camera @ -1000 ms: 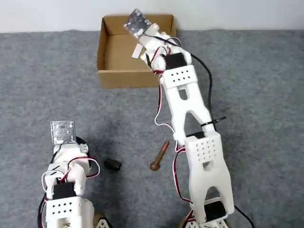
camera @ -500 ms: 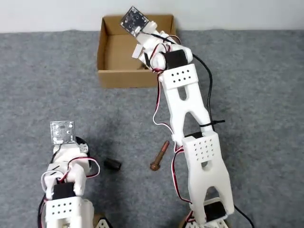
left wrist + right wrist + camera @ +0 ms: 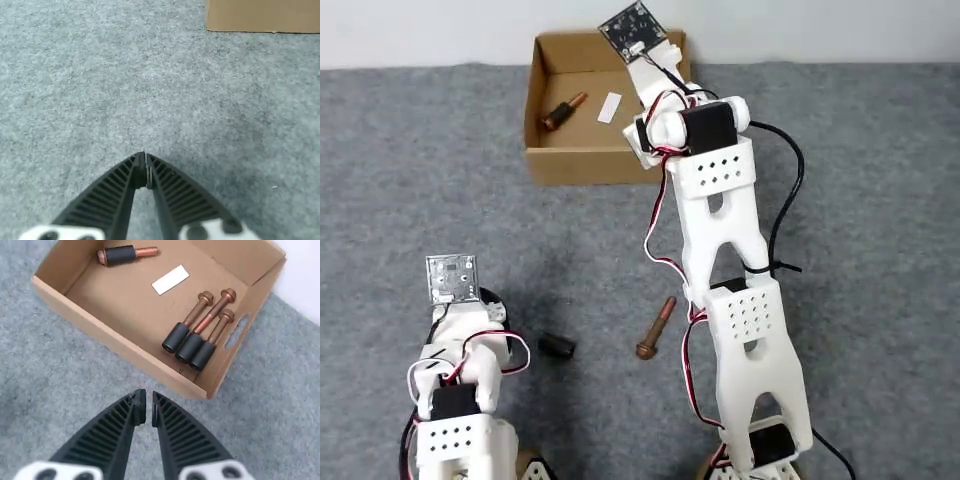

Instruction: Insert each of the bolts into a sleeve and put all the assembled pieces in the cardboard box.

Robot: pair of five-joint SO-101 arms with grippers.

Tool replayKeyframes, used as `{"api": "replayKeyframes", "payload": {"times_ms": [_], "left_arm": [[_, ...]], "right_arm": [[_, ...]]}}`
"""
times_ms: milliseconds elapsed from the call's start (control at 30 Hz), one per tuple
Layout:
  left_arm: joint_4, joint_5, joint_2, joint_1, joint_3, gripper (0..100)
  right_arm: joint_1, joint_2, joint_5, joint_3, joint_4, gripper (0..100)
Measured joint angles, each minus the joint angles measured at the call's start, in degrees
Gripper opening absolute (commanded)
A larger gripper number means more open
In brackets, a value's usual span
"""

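Left gripper (image 3: 146,170): tips pressed together, nothing between them, parked low over the grey carpet (image 3: 100,75) close to my side of the table.

Just beside the left arm, a loose black sleeve (image 3: 557,346) lies on the carpet. A bare copper bolt (image 3: 657,327) lies near it, towards the right arm; they're apart, not touching. The bolt lies flat at a slant, head end nearer me.

Right arm is stretched out towards the far edge. Right gripper (image 3: 147,407): fingers drawn in to a hairline gap, holding nothing. It hangs above the carpet just outside the cardboard box (image 3: 115,340), by one of its side walls.

Box sits at the far edge of the carpet, open top. Inside I count four assembled pieces:
- one sleeved bolt (image 3: 125,254) lying alone on the floor near the left wall, also in the high view (image 3: 563,109)
- three sleeved bolts (image 3: 207,320) side by side, touching, against the wall with the hand-hole cutout

A white slip (image 3: 170,279) lies flat on the box floor between the single piece and the three.
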Motion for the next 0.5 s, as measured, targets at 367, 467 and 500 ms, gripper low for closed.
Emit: {"api": "replayKeyframes", "payload": {"times_ms": [367,467,500], "left_arm": [[0.0,0.0,0.0,-1.93,0.0,0],[0.0,0.0,0.0,-2.2,0.0,0],[0.0,0.0,0.0,-2.2,0.0,0]], "right_arm": [[-0.35,-8.09,-0.18,8.0,0.09,0.8],[-0.44,-15.38,-0.18,17.76,0.09,0.8],[-0.44,-18.2,-0.18,21.89,0.09,0.8]]}}
